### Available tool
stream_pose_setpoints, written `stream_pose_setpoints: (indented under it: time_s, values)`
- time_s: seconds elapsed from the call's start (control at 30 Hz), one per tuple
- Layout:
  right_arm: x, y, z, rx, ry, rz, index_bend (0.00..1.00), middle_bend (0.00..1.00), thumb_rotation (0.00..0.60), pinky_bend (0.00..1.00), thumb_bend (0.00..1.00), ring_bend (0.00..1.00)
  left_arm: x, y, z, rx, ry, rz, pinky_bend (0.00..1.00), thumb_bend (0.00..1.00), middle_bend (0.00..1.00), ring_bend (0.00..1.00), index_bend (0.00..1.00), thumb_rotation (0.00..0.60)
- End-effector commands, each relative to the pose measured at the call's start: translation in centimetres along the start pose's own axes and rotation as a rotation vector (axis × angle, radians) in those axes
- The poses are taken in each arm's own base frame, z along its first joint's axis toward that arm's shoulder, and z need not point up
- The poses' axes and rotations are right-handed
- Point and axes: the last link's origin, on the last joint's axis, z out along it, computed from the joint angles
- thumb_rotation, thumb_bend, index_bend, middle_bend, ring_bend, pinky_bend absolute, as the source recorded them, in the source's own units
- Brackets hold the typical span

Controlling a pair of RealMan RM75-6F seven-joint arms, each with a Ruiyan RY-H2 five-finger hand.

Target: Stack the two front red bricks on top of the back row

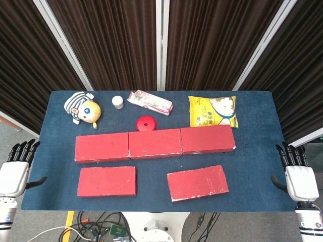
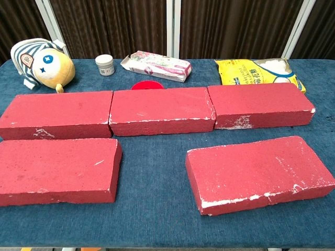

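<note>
While both front flat red rectangular bricks, left (image 1: 107,181) and right (image 1: 197,182), lie unstacked at 6 o'clock of back three-brick red row (image 1: 154,143) on blue tabletop (image 1: 151,199): left robot hand (image 1: 15,170) and right robot hand (image 1: 299,174) empty, fingers spread, off the edges. Risks: wide brick slipping from grip; skewed right brick landing crooked; reach knocking red round lid (image 1: 146,122) at 12.
</note>
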Motion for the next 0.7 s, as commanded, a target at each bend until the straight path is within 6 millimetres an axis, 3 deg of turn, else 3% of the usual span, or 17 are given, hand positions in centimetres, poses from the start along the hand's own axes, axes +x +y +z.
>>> stream_pose_setpoints:
  time_s: [0.03, 0.33, 0.47, 0.7]
  values:
    - [0.0, 0.0, 0.0, -0.002, 0.002, 0.000, 0.00, 0.00, 0.600, 0.00, 0.16, 0.00, 0.0, 0.0, 0.0, 0.001, -0.002, 0.000, 0.02, 0.00, 0.02, 0.00, 0.04, 0.600]
    - [0.3, 0.1, 0.0, -0.002, 0.011, 0.003, 0.00, 0.00, 0.600, 0.00, 0.16, 0.00, -0.2, 0.6, -0.3, -0.016, -0.018, -0.014, 0.02, 0.00, 0.02, 0.00, 0.04, 0.600]
    - [0.3, 0.0, 0.1, -0.002, 0.009, 0.004, 0.00, 0.00, 0.600, 0.00, 0.16, 0.00, -1.1, 2.5, -1.0, -0.044, -0.115, -0.168, 0.02, 0.00, 0.02, 0.00, 0.04, 0.600]
    - [0.5, -0.2, 0.2, -0.004, 0.019, 0.011, 0.00, 0.00, 0.600, 0.00, 0.16, 0.00, -2.7, 5.7, -1.2, -0.130, -0.246, -0.211, 0.02, 0.00, 0.02, 0.00, 0.04, 0.600]
